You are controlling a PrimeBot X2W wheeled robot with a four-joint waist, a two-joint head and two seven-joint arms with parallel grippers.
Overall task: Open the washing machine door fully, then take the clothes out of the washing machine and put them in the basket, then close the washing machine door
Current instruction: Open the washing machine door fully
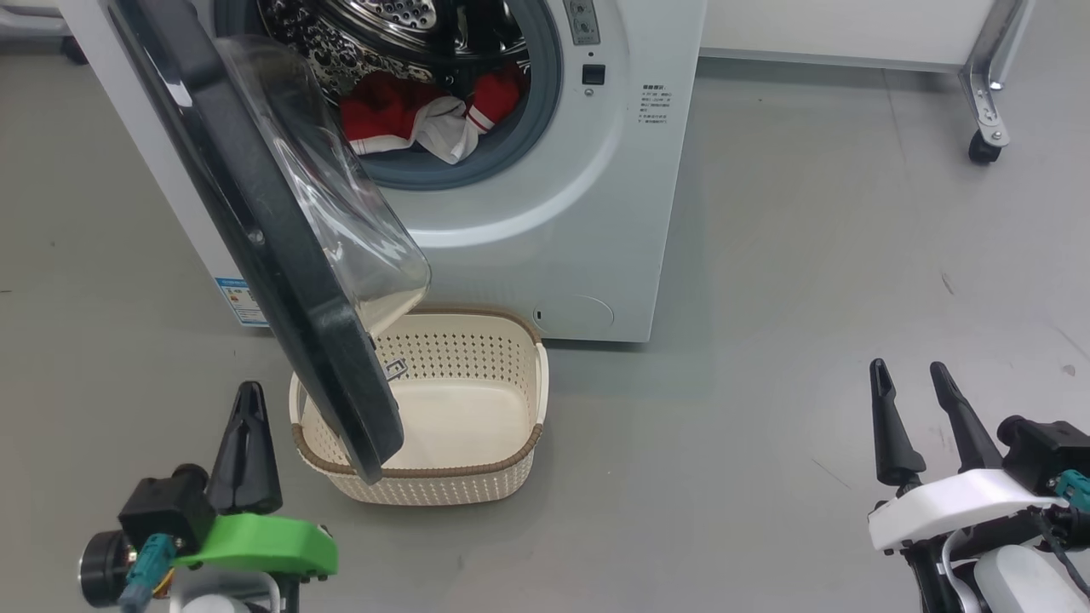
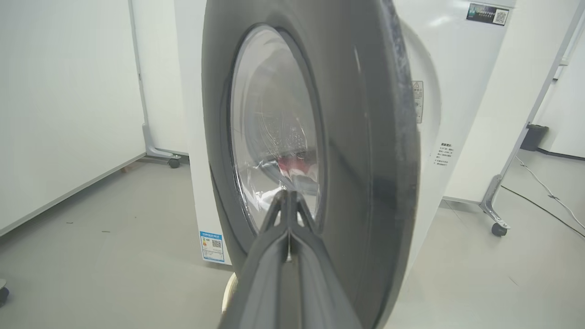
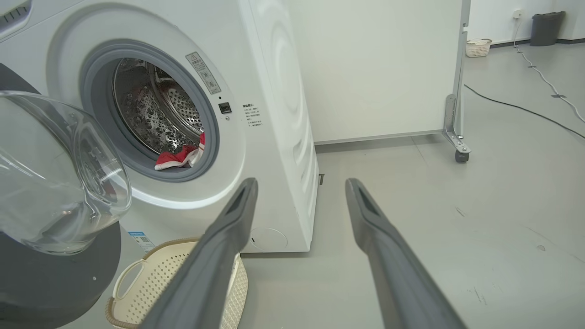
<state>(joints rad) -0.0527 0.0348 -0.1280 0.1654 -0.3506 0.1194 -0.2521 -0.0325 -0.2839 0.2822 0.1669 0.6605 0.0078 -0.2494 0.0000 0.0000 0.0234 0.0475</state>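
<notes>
While left gripper (image 1: 249,400) sits fingers-together and empty just left of the black-rimmed, glass-bowled washing machine door (image 1: 281,255), right gripper (image 1: 907,373) stands spread, empty. Cream perforated plastic basket (image 1: 443,489) under door; red-white fabric clothes (image 1: 383,111) farther, inside white washing machine (image 1: 553,213).

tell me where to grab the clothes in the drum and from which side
Probably the bunched red hump of the clothes lying low at the drum's front, reached straight in from the right, since the half-open washing machine door blocks the left.
</notes>
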